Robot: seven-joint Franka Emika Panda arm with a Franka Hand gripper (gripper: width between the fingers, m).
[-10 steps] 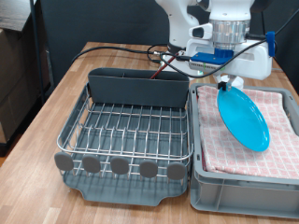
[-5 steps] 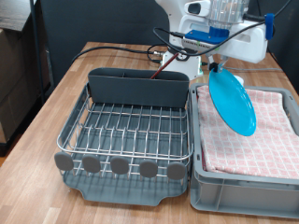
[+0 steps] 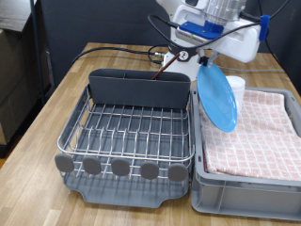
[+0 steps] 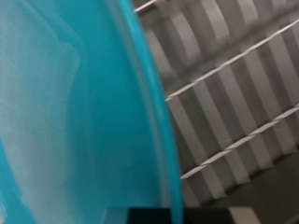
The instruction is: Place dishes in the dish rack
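My gripper (image 3: 206, 58) is shut on the top rim of the round light-blue plate (image 3: 217, 97) and holds it on edge in the air, over the seam between the dish rack (image 3: 127, 132) and the crate. The wrist view is filled by the blue plate (image 4: 75, 112), with the rack's silver wires (image 4: 234, 103) below it. A small white cup (image 3: 234, 88) stands in the crate just behind the plate. The rack's wire grid holds nothing, and its tall grey trough (image 3: 139, 90) runs along the back. The wooden spoon is out of view.
A grey crate lined with pink checked cloth (image 3: 259, 141) sits at the exterior view's right of the rack. Black cables (image 3: 122, 49) lie on the wooden table (image 3: 56, 104) behind the rack. The robot base stands at the exterior view's top.
The gripper has lifted the plate out of the crate and carried it towards the exterior view's left, from over the pink cloth to the rack's edge. The cup now shows behind it.
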